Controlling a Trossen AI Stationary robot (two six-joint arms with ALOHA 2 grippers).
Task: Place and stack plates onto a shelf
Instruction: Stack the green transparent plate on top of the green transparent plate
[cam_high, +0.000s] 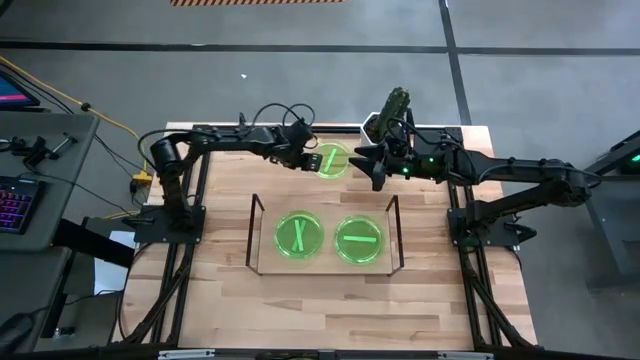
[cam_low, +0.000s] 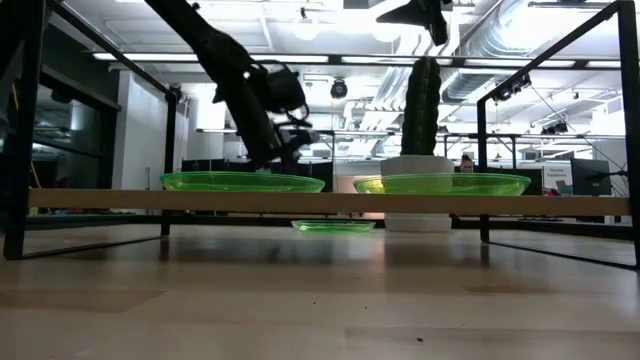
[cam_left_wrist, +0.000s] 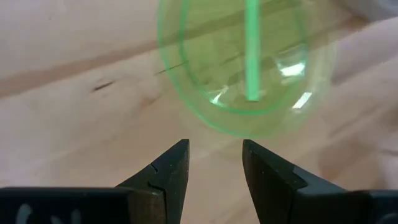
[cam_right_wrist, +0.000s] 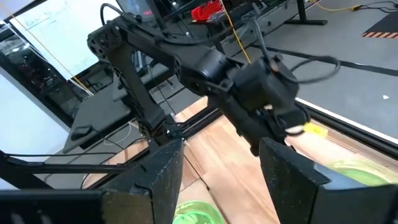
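plate (cam_left_wrist: 245, 68) cut off at frame edge, cactus (cam_low: 421, 100) top hidden

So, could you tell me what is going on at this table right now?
Two arms are loading green plates onto a low wire shelf. Three plates already sit on it: a pile of two on the left and a single plate on the right. One more plate lies on the table behind the shelf. The left gripper hovers at its edge, jaws open. The right gripper is beside it, raised, jaws open and empty.
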